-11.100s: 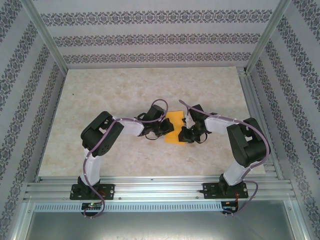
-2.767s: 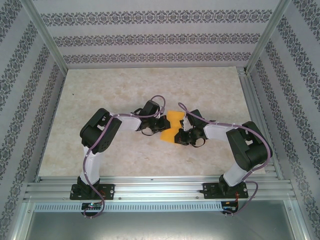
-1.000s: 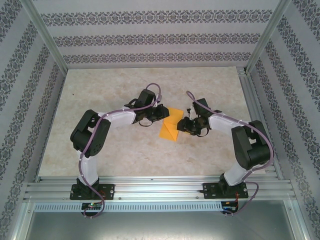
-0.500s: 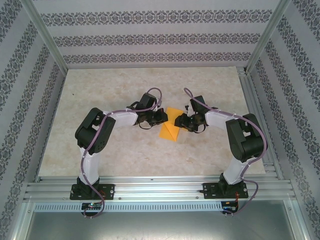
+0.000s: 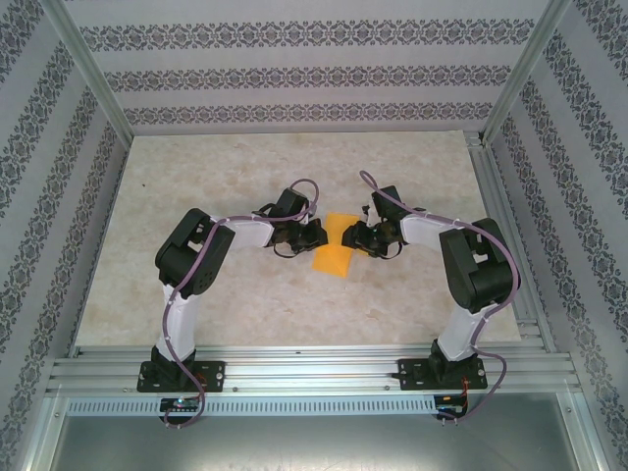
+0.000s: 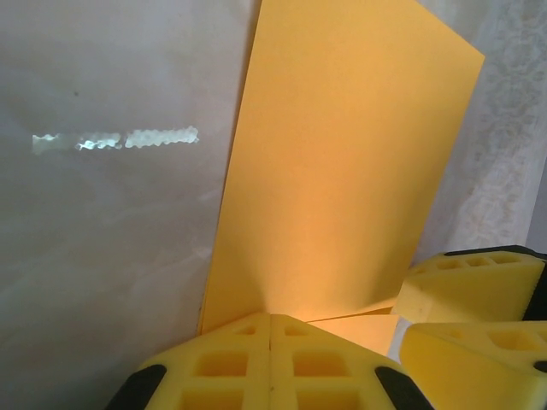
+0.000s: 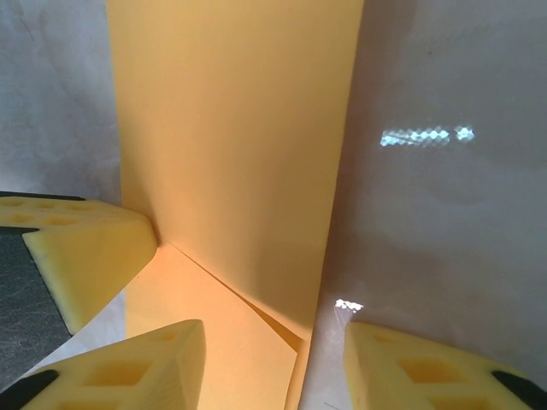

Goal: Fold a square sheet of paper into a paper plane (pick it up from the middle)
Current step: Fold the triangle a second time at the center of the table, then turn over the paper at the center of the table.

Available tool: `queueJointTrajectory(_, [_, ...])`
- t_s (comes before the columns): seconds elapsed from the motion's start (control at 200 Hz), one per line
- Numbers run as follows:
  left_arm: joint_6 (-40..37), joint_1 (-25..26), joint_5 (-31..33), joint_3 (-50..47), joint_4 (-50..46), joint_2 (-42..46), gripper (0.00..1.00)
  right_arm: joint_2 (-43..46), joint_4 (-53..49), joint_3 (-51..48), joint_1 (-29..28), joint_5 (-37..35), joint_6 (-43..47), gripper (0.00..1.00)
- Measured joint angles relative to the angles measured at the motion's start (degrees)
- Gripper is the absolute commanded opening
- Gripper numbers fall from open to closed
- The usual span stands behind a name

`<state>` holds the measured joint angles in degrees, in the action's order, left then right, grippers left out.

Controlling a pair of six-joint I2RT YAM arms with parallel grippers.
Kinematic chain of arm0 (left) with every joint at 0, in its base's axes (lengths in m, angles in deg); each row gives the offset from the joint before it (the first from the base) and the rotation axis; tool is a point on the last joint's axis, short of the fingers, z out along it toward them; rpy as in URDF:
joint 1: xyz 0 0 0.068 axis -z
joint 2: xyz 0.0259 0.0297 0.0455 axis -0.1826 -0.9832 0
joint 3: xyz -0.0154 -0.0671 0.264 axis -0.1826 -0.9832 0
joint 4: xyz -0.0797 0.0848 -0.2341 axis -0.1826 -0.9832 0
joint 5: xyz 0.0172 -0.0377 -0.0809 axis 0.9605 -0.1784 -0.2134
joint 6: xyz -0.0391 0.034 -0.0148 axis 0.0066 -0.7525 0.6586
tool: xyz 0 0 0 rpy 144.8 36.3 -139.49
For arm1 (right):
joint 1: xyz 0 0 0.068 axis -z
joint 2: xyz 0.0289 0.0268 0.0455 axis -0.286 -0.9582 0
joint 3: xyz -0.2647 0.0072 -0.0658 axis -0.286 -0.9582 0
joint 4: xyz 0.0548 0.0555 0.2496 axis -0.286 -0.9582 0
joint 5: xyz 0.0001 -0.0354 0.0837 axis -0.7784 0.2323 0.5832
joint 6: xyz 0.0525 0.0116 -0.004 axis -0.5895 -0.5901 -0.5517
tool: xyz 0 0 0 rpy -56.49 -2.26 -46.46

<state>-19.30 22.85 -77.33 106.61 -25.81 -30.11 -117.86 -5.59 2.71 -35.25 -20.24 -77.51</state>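
The square sheet of paper [image 5: 333,251], orange-yellow, lies folded on the table's middle, between both grippers. My left gripper [image 5: 316,235] is at its far left edge. In the left wrist view the left gripper [image 6: 270,318] is shut, its pads pinching the paper [image 6: 342,171] where a flap rises steeply. My right gripper [image 5: 351,236] is at the paper's far right edge. In the right wrist view it [image 7: 273,342] stands open, straddling the paper's folded edge [image 7: 231,171], nothing gripped. One finger [image 7: 81,256] of the left gripper shows beside it.
The pale marbled table [image 5: 216,177] spreads around the paper. Patterned walls [image 5: 294,74] and metal frame posts [image 5: 93,74] enclose it on three sides. An aluminium rail [image 5: 314,371] with the arm bases runs along the near edge.
Both grippers are still at the paper. The left jaws have shut on its edge. The paper looks about as wide as before, with one flap raised.
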Motion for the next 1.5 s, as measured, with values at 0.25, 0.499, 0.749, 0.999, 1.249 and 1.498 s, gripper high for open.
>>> queueJointTrajectory(0.25, [0.0, 0.0, 0.0, 0.1, -0.2, 0.0, 0.07, -0.9, 1.1, 0.5, -0.4, 0.1, -0.8, 0.3])
queueJointTrajectory(0.499, [0.0, 0.0, 0.0, 0.1, -0.2, 0.0, 0.07, -1.8, 3.6, 0.5, -1.1, 1.8, -1.0, 0.26])
queueJointTrajectory(0.749, [0.0, 0.0, 0.0, 0.1, -0.2, 0.0, 0.07, -1.7, 3.8, 0.5, -1.1, 2.2, -1.0, 0.15])
queueJointTrajectory(0.999, [0.1, 0.0, 0.3, 0.1, -1.7, 0.9, 0.14, 0.7, 0.8, 0.6, -1.1, 1.5, 0.5, 0.0])
queueJointTrajectory(1.249, [0.0, -0.8, 6.8, -2.7, -5.8, 13.1, 0.27, 6.3, -14.4, 8.3, -4.1, -10.9, 6.0, 0.0])
queueJointTrajectory(1.498, [0.3, -7.7, 15.5, -9.7, -9.3, 29.2, 0.28, 7.6, -33.3, 22.6, -14.2, -37.1, 11.3, 0.0])
